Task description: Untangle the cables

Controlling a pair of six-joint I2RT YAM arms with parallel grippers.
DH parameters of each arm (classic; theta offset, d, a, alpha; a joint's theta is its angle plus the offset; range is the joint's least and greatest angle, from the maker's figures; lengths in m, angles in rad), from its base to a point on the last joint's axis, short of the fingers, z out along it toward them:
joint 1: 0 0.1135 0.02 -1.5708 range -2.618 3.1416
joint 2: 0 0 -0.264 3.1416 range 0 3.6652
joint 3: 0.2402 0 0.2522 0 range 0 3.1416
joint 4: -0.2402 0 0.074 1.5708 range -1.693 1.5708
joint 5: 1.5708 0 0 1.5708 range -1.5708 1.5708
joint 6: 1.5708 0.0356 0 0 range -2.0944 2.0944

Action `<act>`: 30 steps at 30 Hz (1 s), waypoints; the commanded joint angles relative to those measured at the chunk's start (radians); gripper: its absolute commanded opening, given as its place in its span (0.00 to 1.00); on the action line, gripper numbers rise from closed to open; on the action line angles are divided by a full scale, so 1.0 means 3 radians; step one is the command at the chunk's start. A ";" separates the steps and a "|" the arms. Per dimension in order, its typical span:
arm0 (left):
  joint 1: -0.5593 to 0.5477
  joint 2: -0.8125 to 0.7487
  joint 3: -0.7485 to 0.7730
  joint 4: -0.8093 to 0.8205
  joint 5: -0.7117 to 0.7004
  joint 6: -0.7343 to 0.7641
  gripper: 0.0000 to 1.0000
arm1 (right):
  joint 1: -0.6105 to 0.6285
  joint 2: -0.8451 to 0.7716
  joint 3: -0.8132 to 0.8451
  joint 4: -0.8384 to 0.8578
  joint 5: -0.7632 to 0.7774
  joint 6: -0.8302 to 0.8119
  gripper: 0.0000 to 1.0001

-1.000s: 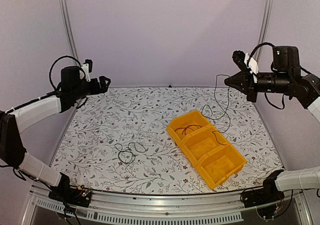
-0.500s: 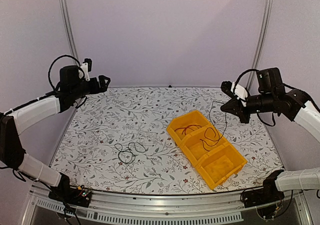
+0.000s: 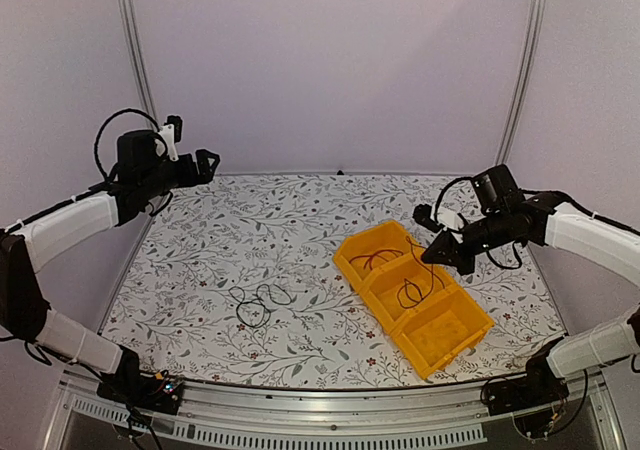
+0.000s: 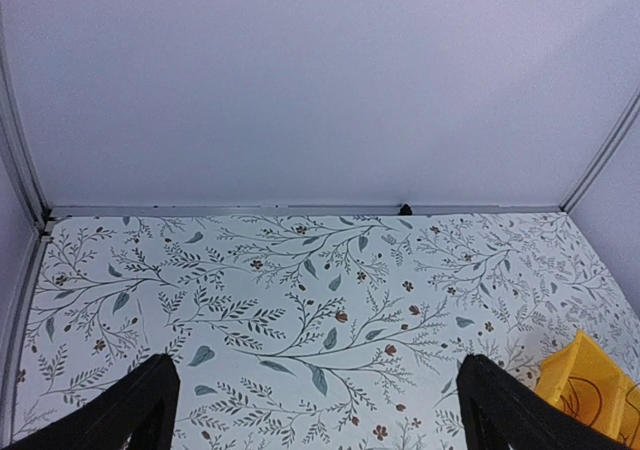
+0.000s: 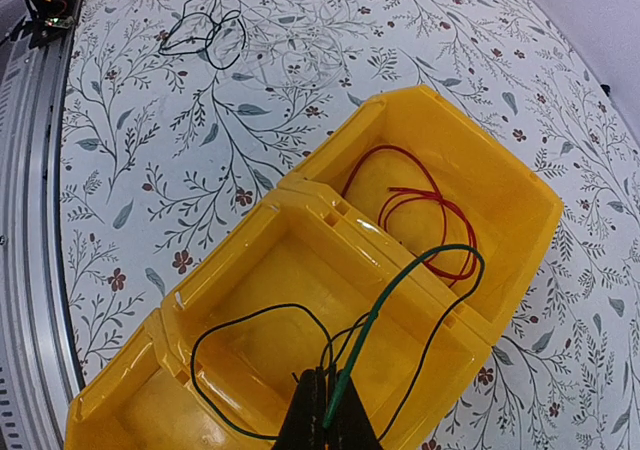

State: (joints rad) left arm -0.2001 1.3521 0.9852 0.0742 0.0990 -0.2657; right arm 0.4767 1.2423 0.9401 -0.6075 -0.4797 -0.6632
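A yellow three-compartment bin (image 3: 346, 264) lies right of centre. A red cable (image 3: 373, 260) is coiled in its far compartment. My right gripper (image 3: 430, 256) is shut on a green cable (image 3: 412, 288), just above the bin; the cable's loops hang into the middle compartment. In the right wrist view the gripper (image 5: 330, 425) pinches the green cable (image 5: 400, 280) over the bin (image 5: 505, 175), beside the red cable (image 5: 432, 210). A dark cable (image 3: 258, 304) lies looped on the table left of centre. My left gripper (image 3: 211, 162) is open and empty, raised at the far left.
The left wrist view shows the left gripper (image 4: 318, 372) spread wide over the floral table, with the bin's corner (image 4: 590, 382) at the lower right. The dark cable also shows in the right wrist view (image 5: 205, 30). Frame posts stand at the back corners.
My right gripper has come down and leftward from high at the right to just above the bin, lowering the green cable into the middle compartment. The left arm has barely moved.
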 commanded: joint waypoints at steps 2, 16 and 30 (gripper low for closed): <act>0.0028 -0.0081 0.0041 -0.0022 0.0048 0.0005 1.00 | -0.0001 0.0240 -0.0020 0.0016 -0.0334 -0.0048 0.00; 0.0028 -0.0060 0.0040 -0.0020 0.0102 -0.0018 1.00 | 0.0301 0.0435 0.0075 -0.0815 -0.0779 -0.0341 0.00; 0.0029 -0.0048 0.0035 -0.0017 0.0158 -0.0059 1.00 | 0.0110 0.0834 0.0401 -0.0410 -0.0086 0.0194 0.00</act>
State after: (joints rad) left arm -0.1997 1.3518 0.9848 0.0719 0.1265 -0.2718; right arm 0.5423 1.4269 0.9958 -0.7837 -0.5758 -0.6807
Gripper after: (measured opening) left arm 0.994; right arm 0.021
